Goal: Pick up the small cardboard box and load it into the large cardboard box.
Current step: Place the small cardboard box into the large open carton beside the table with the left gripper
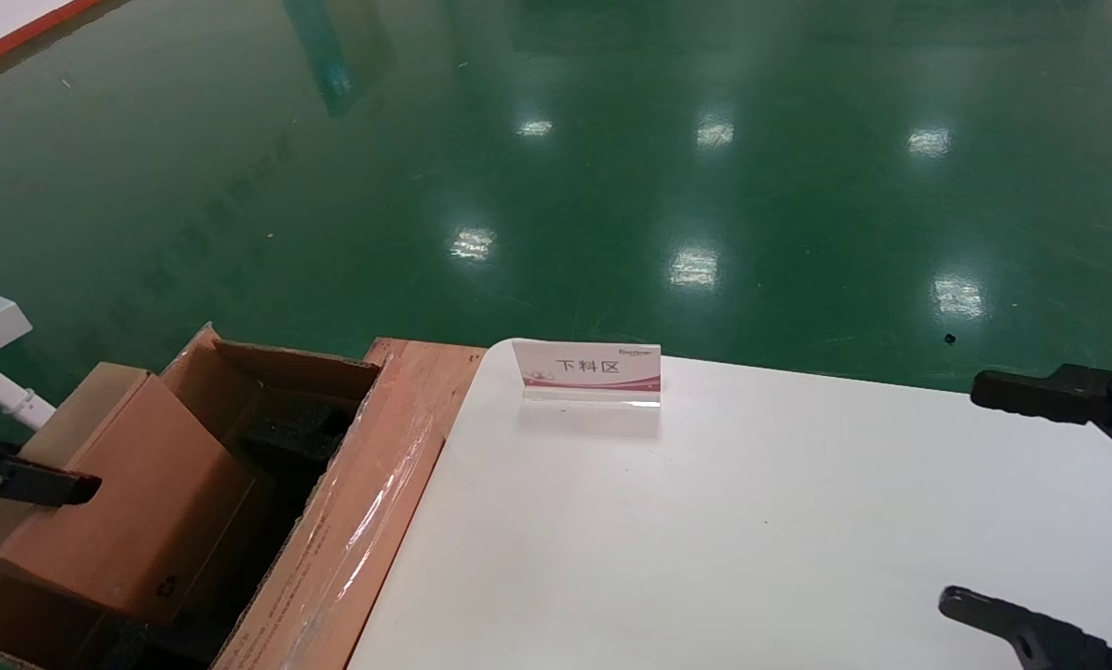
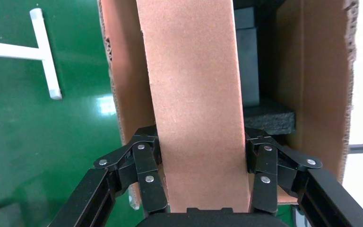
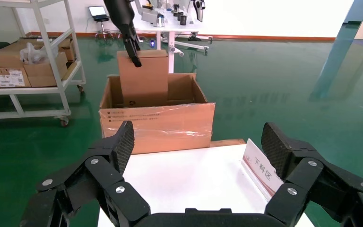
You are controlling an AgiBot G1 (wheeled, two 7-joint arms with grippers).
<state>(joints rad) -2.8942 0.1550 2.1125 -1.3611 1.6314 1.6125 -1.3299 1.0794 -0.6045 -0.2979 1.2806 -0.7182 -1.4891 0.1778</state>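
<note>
the left gripper [image 2: 201, 163], clamped on the small box [image 2: 194, 94], lowers it into the large box [image 1: 351, 521]; next, release gently, while the right gripper [image 3: 198, 156] hangs apart.

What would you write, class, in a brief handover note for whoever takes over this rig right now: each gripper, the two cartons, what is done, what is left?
Left gripper: shut on the small cardboard box, holding it upright, its lower end already inside the open top of the large cardboard box.
Right gripper: open, holding nothing, parked over the white table.
Large cardboard box: on the floor beside the table, flaps open, black foam inside.
Done: pick-up, carry over.
Left: lower it in, release, withdraw.
</note>
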